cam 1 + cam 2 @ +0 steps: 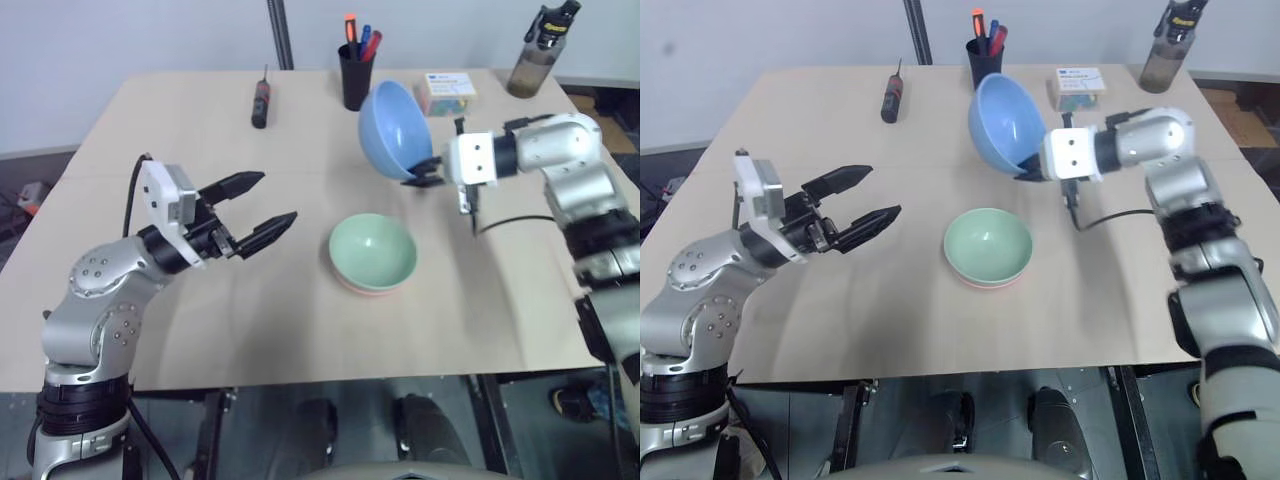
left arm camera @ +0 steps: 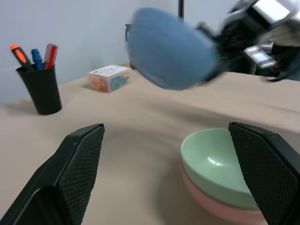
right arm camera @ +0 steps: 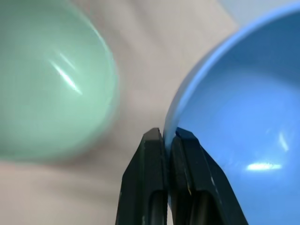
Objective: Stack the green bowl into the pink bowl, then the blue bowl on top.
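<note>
The green bowl (image 1: 373, 250) sits nested inside the pink bowl (image 1: 368, 289) at the table's middle; only a thin pink rim shows beneath it. Above and behind them the blue bowl (image 1: 393, 128) hangs in the air, tipped on its side, with my right gripper (image 1: 424, 170) shut on its rim. The right wrist view shows both fingers pinching the blue bowl's edge (image 3: 225, 122), the green bowl (image 3: 51, 79) below. My left gripper (image 1: 258, 213) hovers open to the left of the stacked bowls, nothing between its fingers.
At the table's back stand a black pen cup (image 1: 356, 72), a screwdriver (image 1: 261, 101), a small box (image 1: 446, 92) and a bottle (image 1: 541, 50). A black cable (image 1: 510, 224) trails across the table on the right.
</note>
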Controlling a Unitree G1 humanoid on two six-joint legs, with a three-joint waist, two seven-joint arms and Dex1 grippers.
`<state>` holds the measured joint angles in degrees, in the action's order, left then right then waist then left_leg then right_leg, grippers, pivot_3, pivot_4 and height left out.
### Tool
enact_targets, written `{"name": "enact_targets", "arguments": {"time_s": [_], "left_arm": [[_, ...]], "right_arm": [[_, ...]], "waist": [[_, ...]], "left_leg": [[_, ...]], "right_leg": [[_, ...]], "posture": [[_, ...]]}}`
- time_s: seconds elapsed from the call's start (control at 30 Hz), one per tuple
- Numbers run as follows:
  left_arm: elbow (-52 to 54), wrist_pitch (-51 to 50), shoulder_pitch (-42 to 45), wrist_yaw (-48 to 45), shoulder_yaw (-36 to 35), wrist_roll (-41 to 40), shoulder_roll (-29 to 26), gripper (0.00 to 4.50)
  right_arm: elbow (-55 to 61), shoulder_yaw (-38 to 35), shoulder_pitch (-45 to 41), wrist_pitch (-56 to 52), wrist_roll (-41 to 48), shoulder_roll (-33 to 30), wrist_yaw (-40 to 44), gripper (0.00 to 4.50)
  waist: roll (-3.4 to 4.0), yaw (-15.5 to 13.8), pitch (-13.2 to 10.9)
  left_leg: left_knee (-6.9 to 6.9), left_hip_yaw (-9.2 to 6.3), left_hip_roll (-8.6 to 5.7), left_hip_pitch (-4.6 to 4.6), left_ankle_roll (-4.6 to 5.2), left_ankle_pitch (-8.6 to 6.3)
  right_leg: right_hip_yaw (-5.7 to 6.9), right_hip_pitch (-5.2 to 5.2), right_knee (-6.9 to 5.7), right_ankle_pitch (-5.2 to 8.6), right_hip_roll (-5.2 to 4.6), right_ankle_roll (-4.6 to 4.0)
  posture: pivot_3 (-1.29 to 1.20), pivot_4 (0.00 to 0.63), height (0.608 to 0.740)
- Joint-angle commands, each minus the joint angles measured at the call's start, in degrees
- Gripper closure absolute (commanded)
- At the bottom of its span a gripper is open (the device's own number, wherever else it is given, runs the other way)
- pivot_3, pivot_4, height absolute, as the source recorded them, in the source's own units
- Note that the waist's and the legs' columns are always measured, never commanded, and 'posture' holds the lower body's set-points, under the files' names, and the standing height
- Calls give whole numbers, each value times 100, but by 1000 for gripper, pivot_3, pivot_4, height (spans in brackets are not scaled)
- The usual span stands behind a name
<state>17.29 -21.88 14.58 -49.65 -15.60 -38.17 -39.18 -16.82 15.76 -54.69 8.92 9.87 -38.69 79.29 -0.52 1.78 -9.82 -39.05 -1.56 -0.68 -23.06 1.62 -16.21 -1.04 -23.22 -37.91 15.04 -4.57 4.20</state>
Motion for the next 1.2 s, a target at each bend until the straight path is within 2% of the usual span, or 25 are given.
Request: {"name": "enact_targets", "arguments": {"time_s": [0.03,0.17,0.27,0.33,0.4,0.57,0.73,0.93,1.07,1.2], "left_arm": [[-52,178,140,-77,-49,75,-52,0],[-187,186,302,-156,3,121,-74,0],[-254,185,410,-220,38,138,-89,0],[-257,177,438,-245,50,141,-92,0],[-243,163,441,-266,58,149,-98,0],[0,49,223,-299,-48,72,-164,0],[412,-289,-446,-699,-590,-612,-450,0],[372,-357,-951,-602,-907,-255,-894,0],[318,-192,-1183,-685,-811,57,-1058,0],[414,-357,-1330,-929,-711,-35,-1171,0]], "right_arm": [[1809,-209,344,-1519,674,-318,31,4429],[2821,-67,927,-2448,774,-329,-301,4429],[3092,72,1226,-2773,706,-270,-439,3543],[3120,97,1280,-2846,624,-257,-522,2644],[3124,62,1273,-2913,576,-257,-620,1973],[3610,-696,1475,-3728,1097,-396,-1174,136],[4462,-2076,2560,-4737,1641,-861,-1909,42],[5094,-3501,4042,-5063,1878,-1255,-2310,42],[5344,-4018,4609,-5240,2142,-1373,-2412,42],[5489,-4132,4864,-5241,2292,-1449,-2485,42]], "waist": [[1,-1,0],[-2,-7,1],[-3,-32,2],[-3,-45,2],[-3,-51,2],[-3,-105,2],[-6,-137,3],[-2,-149,5],[-1,-126,6],[-1,-117,7]], "left_leg": [[-3,5,-3,-4,0,0],[-10,3,-4,-15,0,1],[-12,0,-7,-20,1,1],[-16,2,-11,-27,2,0],[-23,1,-11,-44,2,1],[-27,-11,-11,-65,1,2],[-23,-22,-13,-74,6,-2],[-24,-17,-13,-60,5,-1],[-24,-9,-10,-42,29,-15],[-25,-7,-10,-39,30,-15]], "right_leg": [[-3,-9,-4,0,0,0],[-1,-17,-9,0,0,0],[5,-18,-8,0,8,0],[4,-23,-7,-1,8,1],[5,-41,-11,-1,9,2],[17,-55,-8,-1,13,2],[27,-53,2,0,4,1],[23,-40,-4,0,6,1],[17,-23,-6,0,12,1],[16,-21,-6,-1,13,2]], "posture": [[0,150,740],[0,150,740],[0,150,740],[0,150,740],[0,150,740],[0,150,740],[0,150,740],[0,150,740],[0,150,740],[0,150,740]]}}
